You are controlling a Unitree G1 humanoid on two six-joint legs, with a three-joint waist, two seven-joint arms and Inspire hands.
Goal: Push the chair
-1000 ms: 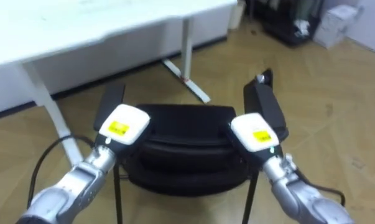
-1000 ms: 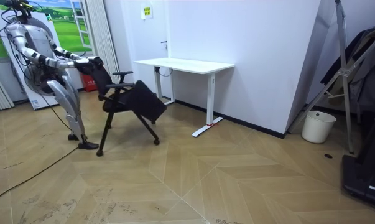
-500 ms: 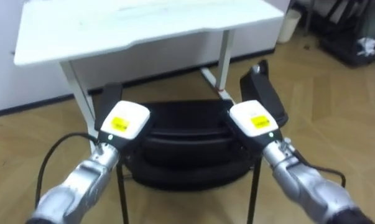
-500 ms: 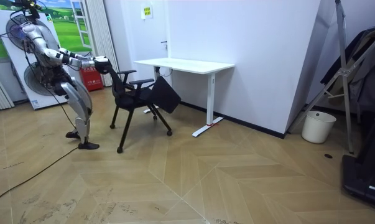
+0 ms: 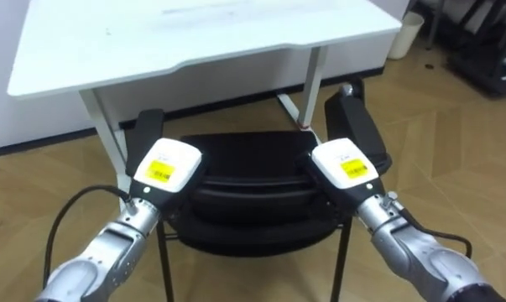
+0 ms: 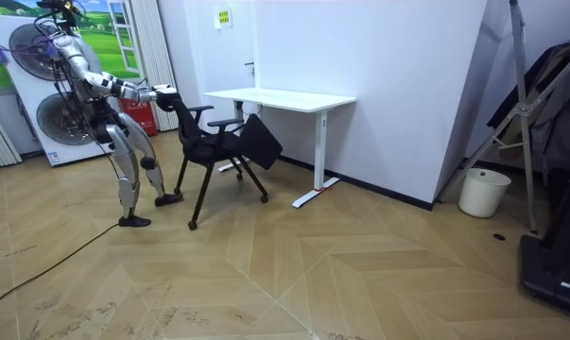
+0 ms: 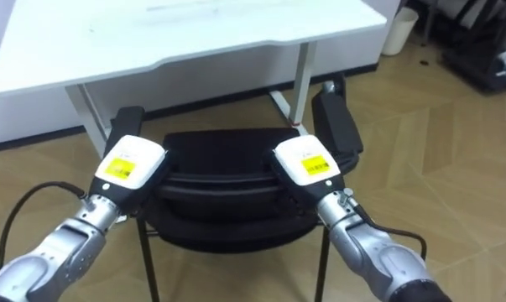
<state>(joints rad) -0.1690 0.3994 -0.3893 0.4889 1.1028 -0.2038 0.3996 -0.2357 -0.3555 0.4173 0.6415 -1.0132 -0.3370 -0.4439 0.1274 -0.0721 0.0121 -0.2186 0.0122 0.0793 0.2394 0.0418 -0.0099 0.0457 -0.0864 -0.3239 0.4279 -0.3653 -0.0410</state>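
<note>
- Left eye view: the left hand [image 5: 162, 168] and right hand [image 5: 345, 166] rest at either top corner of the black office chair [image 5: 248, 189], likely to shove it squarely. Whether the fingers grip cannot be told.
- Room view: the chair stands between the robot and the white desk [image 6: 280, 97], just before its edge.
- Right eye view: the chair faces the desk, away from the robot, with its armrests [image 7: 336, 126] running fore-aft.
</note>
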